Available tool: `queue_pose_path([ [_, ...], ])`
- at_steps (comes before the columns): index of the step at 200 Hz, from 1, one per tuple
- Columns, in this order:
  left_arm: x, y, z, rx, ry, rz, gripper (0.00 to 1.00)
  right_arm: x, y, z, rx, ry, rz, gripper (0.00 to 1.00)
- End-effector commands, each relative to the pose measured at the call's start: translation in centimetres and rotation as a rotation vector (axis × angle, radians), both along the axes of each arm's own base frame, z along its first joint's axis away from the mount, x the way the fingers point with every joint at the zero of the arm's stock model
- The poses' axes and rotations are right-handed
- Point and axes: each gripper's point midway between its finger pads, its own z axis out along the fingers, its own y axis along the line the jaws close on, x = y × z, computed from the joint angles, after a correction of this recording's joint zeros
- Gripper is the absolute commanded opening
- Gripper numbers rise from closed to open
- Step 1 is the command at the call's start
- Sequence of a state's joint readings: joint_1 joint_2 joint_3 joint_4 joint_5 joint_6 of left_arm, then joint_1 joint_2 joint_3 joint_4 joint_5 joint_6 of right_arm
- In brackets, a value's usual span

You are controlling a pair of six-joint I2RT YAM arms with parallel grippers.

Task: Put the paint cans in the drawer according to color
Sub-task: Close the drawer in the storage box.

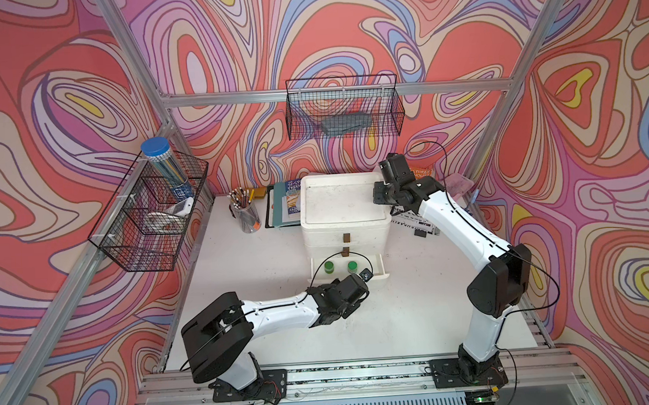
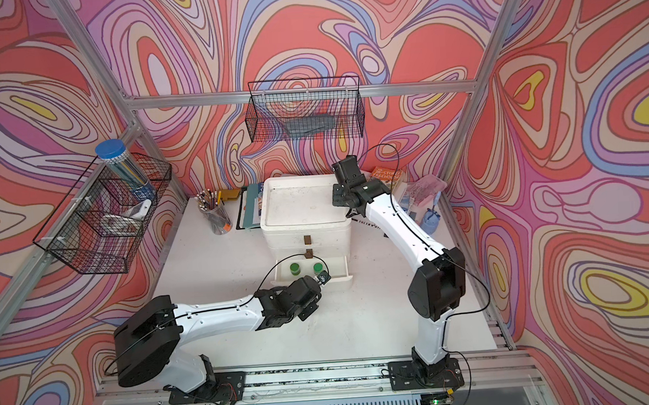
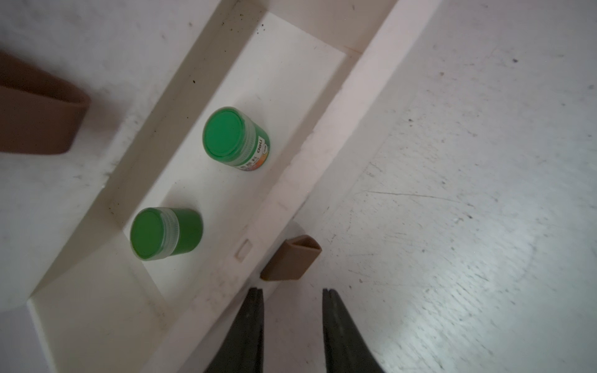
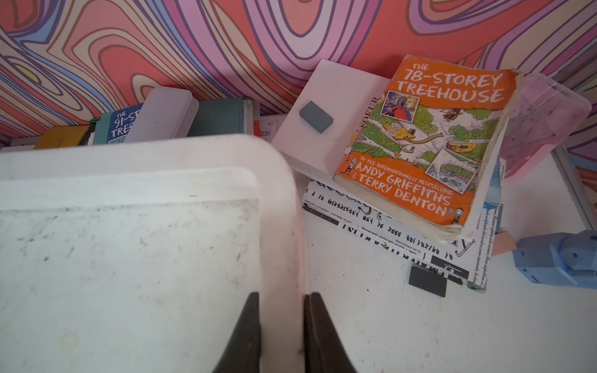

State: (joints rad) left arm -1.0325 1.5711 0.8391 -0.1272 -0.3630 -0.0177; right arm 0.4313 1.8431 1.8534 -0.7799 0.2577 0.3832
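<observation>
Two green paint cans [image 1: 329, 267] [image 1: 352, 266] stand upright in the open bottom drawer [image 1: 381, 275] of the white drawer unit [image 1: 345, 225]. The left wrist view shows both cans [image 3: 231, 135] [image 3: 161, 232] inside the drawer [image 3: 323, 129]. My left gripper [image 3: 293, 290] hovers open just outside the drawer front. It is close to the brown handle [image 3: 290, 258] and holds nothing. My right gripper [image 4: 281, 294] is shut on the raised rim [image 4: 281, 226] at the unit's top right edge. No other paint cans are in view; the two upper drawers are closed.
A pencil cup [image 1: 245, 215] and books [image 1: 289, 205] stand left of the unit. An orange book [image 4: 426, 145], a pink case [image 4: 542, 126] and a blue part [image 4: 555, 261] lie to its right. Wire baskets [image 1: 152, 216] [image 1: 343, 111] hang on the walls.
</observation>
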Motion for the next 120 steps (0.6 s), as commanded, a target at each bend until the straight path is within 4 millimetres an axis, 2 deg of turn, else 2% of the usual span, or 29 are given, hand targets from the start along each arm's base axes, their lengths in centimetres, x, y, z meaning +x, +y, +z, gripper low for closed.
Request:
queue_pose_path([
  [1, 2.6, -0.3, 1.5, -0.013, -0.094, 0.046, 0.29, -1.5, 0.1, -1.1, 0.048, 0.056, -0.006, 0.15],
  [73, 6.9, -0.6, 1.7, 0.057, -0.216, 0.094, 0.30, -2.0, 0.1, -1.8, 0.068, 0.064, -0.008, 0.13],
  [120, 8.7, -0.8, 1.6, 0.066, -0.262, 0.127, 0.36, -2.0, 0.1, -2.0, 0.077, 0.065, -0.015, 0.13],
])
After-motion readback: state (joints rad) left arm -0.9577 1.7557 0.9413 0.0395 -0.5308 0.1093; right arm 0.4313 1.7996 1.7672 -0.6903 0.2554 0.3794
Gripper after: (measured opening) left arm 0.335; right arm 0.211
